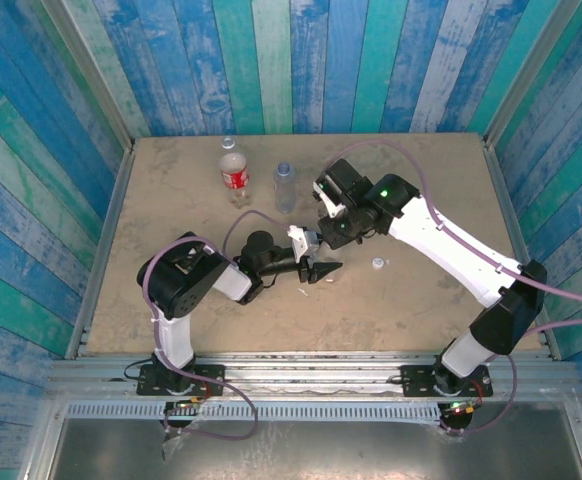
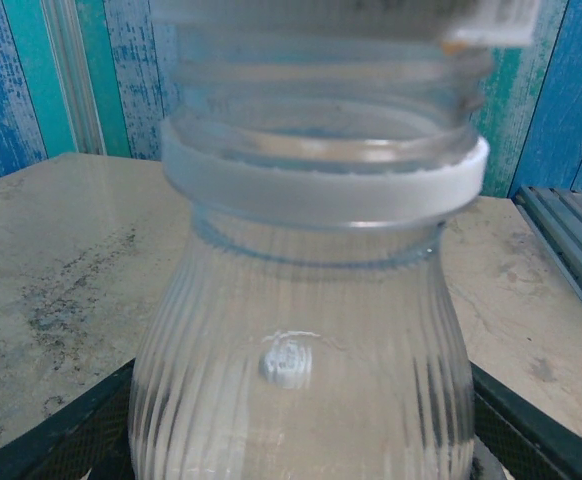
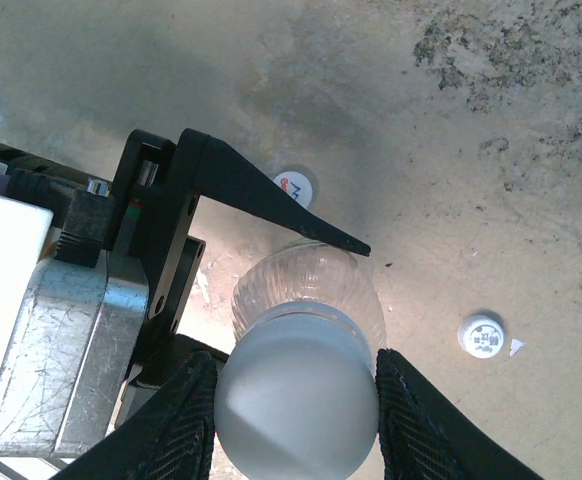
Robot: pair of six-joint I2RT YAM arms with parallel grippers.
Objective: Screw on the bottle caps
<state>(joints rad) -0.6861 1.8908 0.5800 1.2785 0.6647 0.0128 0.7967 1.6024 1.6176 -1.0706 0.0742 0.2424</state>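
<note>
A clear ribbed bottle [image 2: 301, 330] with a white neck ring stands upright between my left gripper's [image 2: 301, 445] black fingers [image 2: 66, 440], which are shut on its body. A white bottle cap [image 3: 296, 395] is just above the bottle's neck, and my right gripper [image 3: 296, 385] is shut on it from above, one finger on each side. In the top view both grippers meet mid-table, the left gripper [image 1: 316, 268] just below the right gripper [image 1: 324, 234]. Two loose caps lie on the table, one [image 3: 294, 185] with a coloured mark and another [image 3: 481, 335].
A red-labelled bottle [image 1: 233, 168] and a slimmer bluish bottle [image 1: 285, 185] stand upright at the back of the tan table [image 1: 171, 300]. One loose cap [image 1: 378, 264] lies right of the grippers. Blue plank walls close in the back and sides.
</note>
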